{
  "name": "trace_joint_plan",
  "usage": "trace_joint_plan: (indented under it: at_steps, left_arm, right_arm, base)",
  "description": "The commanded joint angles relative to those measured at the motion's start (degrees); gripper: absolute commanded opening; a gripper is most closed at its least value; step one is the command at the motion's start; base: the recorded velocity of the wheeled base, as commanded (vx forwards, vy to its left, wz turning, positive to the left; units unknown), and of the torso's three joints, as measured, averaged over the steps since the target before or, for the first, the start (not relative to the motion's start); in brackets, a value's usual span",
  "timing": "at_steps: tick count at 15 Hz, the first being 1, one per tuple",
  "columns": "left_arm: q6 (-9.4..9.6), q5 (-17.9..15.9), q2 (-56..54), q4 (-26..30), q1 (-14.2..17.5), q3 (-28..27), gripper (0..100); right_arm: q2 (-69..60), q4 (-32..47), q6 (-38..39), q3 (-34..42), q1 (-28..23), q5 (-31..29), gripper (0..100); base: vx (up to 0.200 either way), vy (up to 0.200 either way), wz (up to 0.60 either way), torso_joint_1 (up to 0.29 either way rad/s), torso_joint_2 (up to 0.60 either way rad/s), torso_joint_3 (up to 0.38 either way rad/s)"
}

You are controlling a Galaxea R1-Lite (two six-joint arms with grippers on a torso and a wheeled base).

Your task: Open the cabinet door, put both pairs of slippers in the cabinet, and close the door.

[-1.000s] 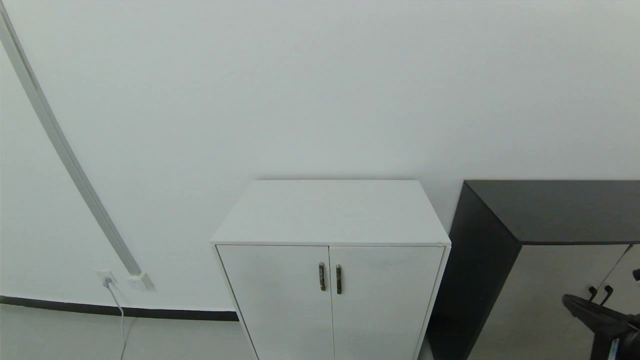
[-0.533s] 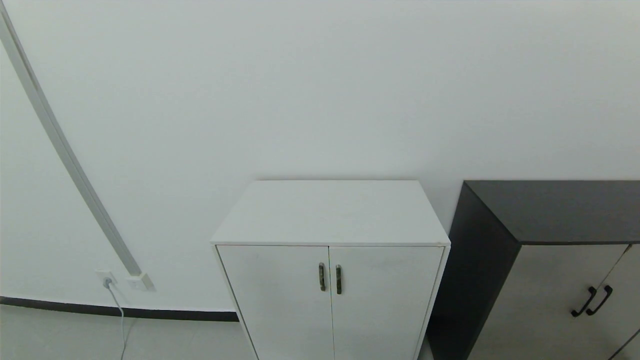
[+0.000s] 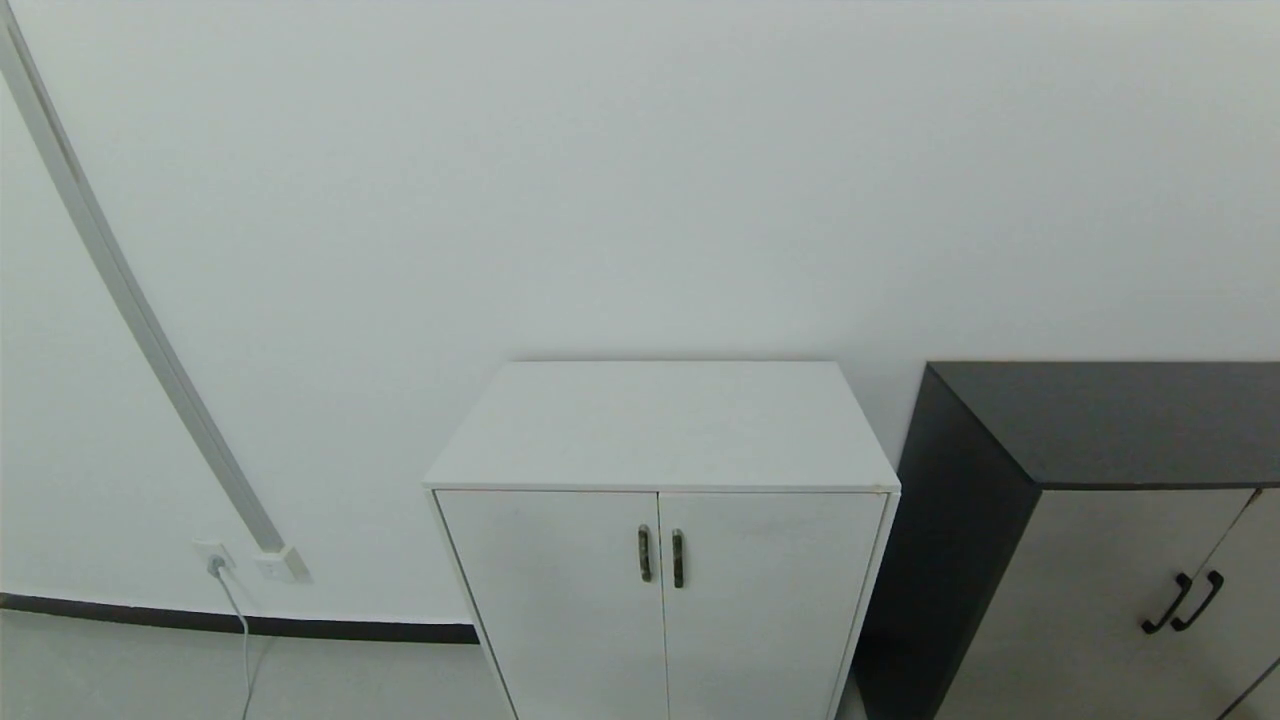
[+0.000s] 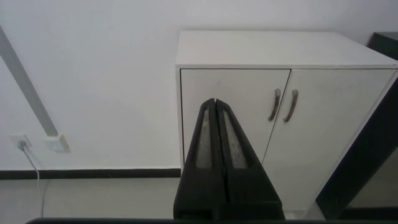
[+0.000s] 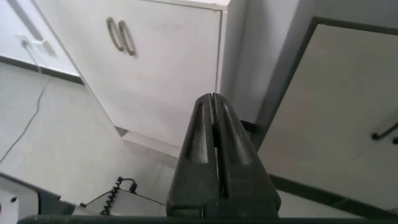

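The white cabinet [image 3: 660, 430] stands against a pale wall [image 3: 640, 180], both of its doors shut, the left door [image 3: 555, 590] and right door [image 3: 770, 590] meeting at a centre seam. Two dark vertical handles [image 3: 661, 556] sit side by side just either side of that seam, near the doors' upper part. The cabinet's flat top is bare white board.

The left tool [image 4: 215, 102] hangs in front of the cabinet, its two dark fingers pressed together to a point with nothing between them; in the left wrist view its tip lies over the left door, apart from the handles. The right tool [image 5: 213, 96] is likewise closed tight and empty, held low, with its tip seen over the cabinet's right lower corner and the gap beside it.

Just beside the white cabinet, on the robot's right, stands a black cabinet [image 3: 1050, 430] with pale doors and a pair of curved black handles [image 3: 1185, 600]. To the left, a grey conduit [image 3: 130, 300] runs down the wall at a slant to a socket [image 3: 212, 555], from which a cable [image 3: 240, 630] drops past a dark baseboard [image 3: 300, 627] to the grey floor [image 3: 100, 670].
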State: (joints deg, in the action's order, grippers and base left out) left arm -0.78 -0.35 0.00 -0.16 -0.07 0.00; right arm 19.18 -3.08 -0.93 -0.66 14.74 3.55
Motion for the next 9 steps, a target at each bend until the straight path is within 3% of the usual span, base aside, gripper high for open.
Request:
trace_joint_plan:
  at_steps: [1,9]
  left_arm:
    - [-0.01,0.00,0.00,-0.02,-0.01,0.00,0]
    - [-0.10,0.00,0.00,-0.02,-0.01,0.00,0]
  right_arm:
    - [-0.54,0.18,-0.04,0.57,0.03,-0.12,0]
    - [-0.46,2.47,-1.01,0.22,0.20,-1.17,0]
  base:
    - [0.000,0.000,0.00,0.000,0.00,0.000]
    - [0.000,0.000,0.00,0.000,0.00,0.000]
